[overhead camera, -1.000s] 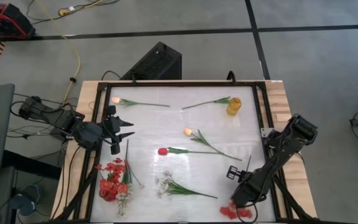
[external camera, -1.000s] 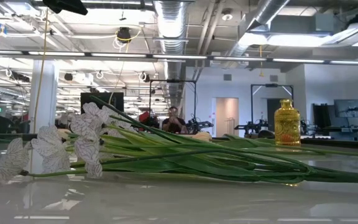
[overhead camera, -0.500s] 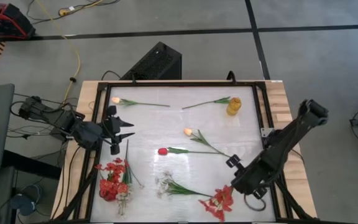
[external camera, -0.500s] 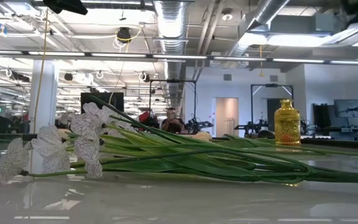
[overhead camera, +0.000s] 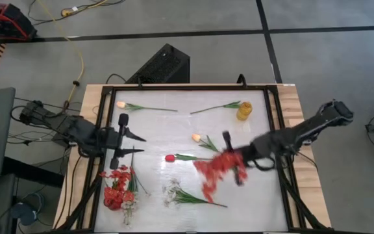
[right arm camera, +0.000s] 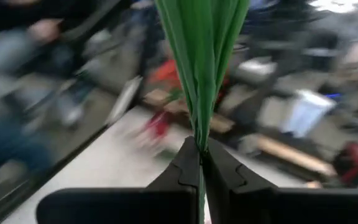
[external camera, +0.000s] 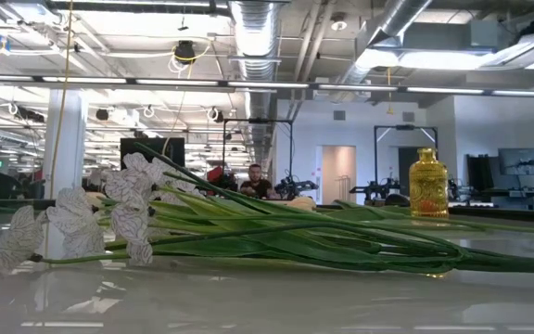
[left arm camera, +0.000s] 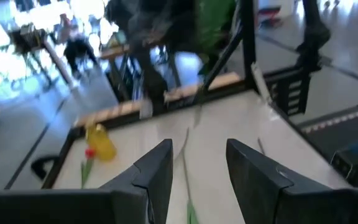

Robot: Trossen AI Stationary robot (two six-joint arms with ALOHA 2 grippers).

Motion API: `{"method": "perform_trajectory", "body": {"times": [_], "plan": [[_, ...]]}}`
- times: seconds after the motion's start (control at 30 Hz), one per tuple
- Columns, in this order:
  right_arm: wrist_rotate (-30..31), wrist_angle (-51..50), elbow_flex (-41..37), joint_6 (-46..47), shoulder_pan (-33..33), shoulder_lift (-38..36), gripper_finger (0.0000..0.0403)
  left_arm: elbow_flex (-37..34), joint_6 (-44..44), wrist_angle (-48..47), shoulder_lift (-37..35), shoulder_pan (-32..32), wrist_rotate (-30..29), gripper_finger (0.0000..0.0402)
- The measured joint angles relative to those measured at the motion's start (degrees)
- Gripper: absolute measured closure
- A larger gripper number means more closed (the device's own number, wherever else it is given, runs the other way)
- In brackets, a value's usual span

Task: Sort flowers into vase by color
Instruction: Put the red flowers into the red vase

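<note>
Right claw is clamped on a red flower bunch, swinging it above the table's middle. Left claw waits at the left edge, fingers apart, empty. Lying on the table: three peach tulips, one red tulip, two white sprays, one more red cluster. One yellow vase stands at the far right.

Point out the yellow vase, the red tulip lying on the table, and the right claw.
yellow vase (overhead camera: 244,111), high view, its body.
red tulip (overhead camera: 170,158), high view, its blossom.
right claw (right arm camera: 201,149), right wrist view, fingertips shut on a green stem.
</note>
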Motion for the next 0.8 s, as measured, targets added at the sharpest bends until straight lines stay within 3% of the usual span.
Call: {"method": "perform_trajectory", "body": {"times": [0.1,0.2,0.33,0.8], "plan": [[-0.2,11.38,-0.06,0.3,-4.99,3.5,0.037,0.0,1.46,3.01,-0.05,0.0,0.38,0.0262],[-4.9,20.94,0.0,0.26,-9.12,7.44,0.0373,-0.02,0.9,4.13,-0.13,0.04,-1.96,0.0262],[-9.09,27.19,2.54,0.31,-13.24,13.39,0.0372,-0.02,-1.1,3.25,0.29,1.29,-3.91,0.0262],[-14.8,28.93,20.14,3.26,-17.05,30.09,0.0372,-0.04,-0.6,0.21,2.38,6.08,-0.11,0.0262]]}}
